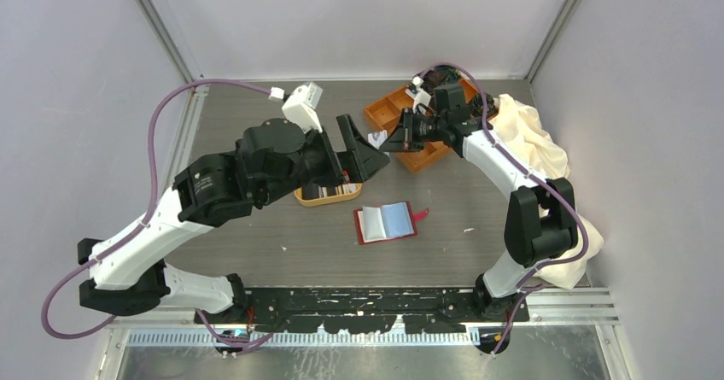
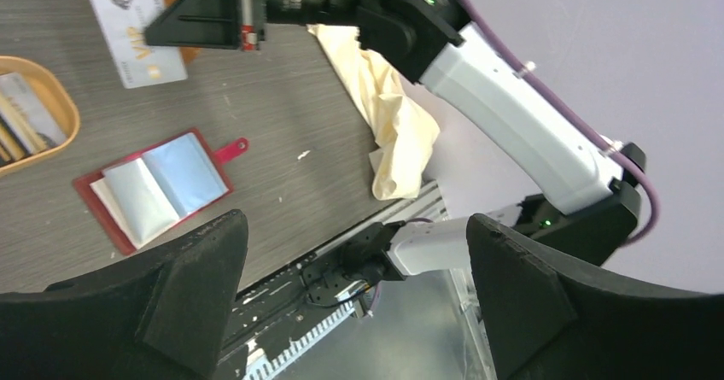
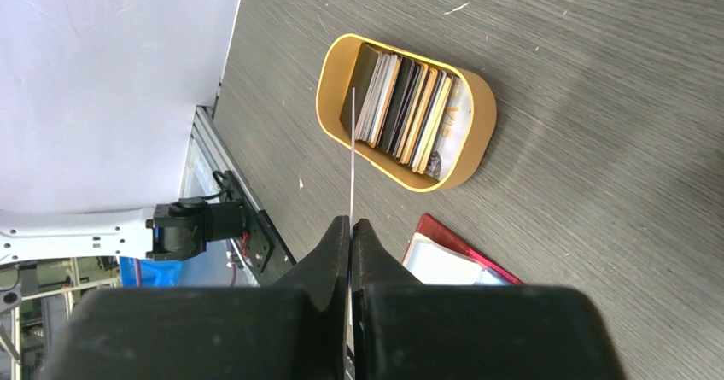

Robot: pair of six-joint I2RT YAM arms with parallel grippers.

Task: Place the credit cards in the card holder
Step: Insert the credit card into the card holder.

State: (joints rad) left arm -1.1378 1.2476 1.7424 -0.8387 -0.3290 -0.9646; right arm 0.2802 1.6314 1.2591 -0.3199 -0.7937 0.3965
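1. The right tool (image 3: 351,225) is clenching a thin whitish card (image 2: 128,47), holding it up off the desk (image 1: 478,201). The right wrist view is showing the card edge-on.
2. The left tool (image 2: 354,220) is standing released, its black wedge-shaped fingers (image 2: 196,295) spread wide and gripping nothing. It is hovering well above the held card.
3. The card holder (image 1: 386,223) is lying open on the desk, between the two arms. Its cover is red and leather-like, with pale blue lining showing and a snap tab sticking out to one side.
4. An oval tan dish (image 3: 480,145) is sitting near the holder. The other credit cards (image 3: 405,107) are standing on edge inside it, in black, white and gold.
5. An orange compartmented tray (image 1: 382,107) is lying behind the right tool.
6. A crumpled cream cloth (image 1: 534,137) is bunching along the right arm.
7. The desk is showing a grey wood-grain surface.
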